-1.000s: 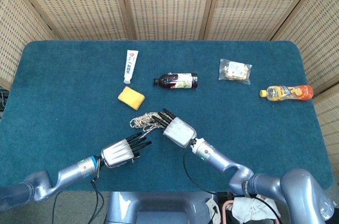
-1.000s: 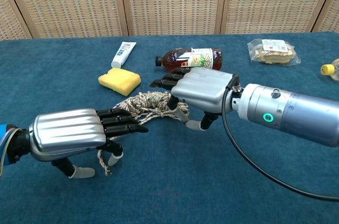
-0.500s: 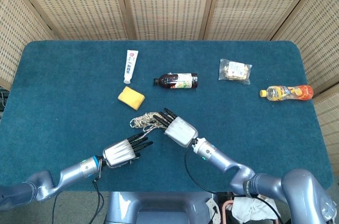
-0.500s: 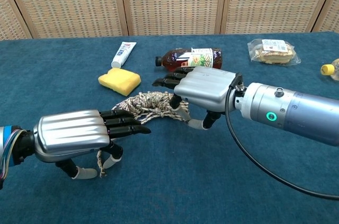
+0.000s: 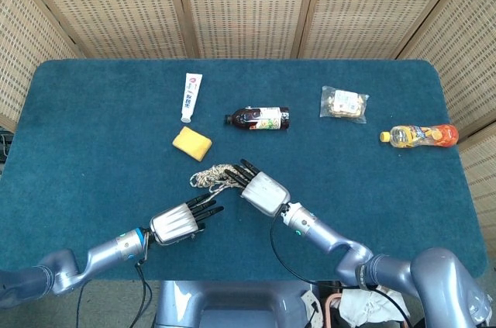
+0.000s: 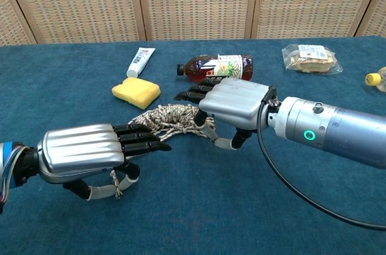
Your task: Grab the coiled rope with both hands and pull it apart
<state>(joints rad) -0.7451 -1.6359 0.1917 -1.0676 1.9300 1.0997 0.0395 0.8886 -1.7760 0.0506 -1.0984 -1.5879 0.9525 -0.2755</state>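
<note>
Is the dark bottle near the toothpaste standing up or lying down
Lying down: the dark bottle rests on its side on the table, cap pointing left.

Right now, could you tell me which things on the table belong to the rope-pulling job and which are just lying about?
Job: coiled rope, left hand, right hand.
Lying about: toothpaste tube, yellow sponge, dark bottle, snack bag, orange bottle.

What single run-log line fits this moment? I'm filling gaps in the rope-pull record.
phase: grasping | left hand: pinches loose strand of coiled beige braided rope | right hand: fingers on coil | rope: not yet pulled apart
</note>
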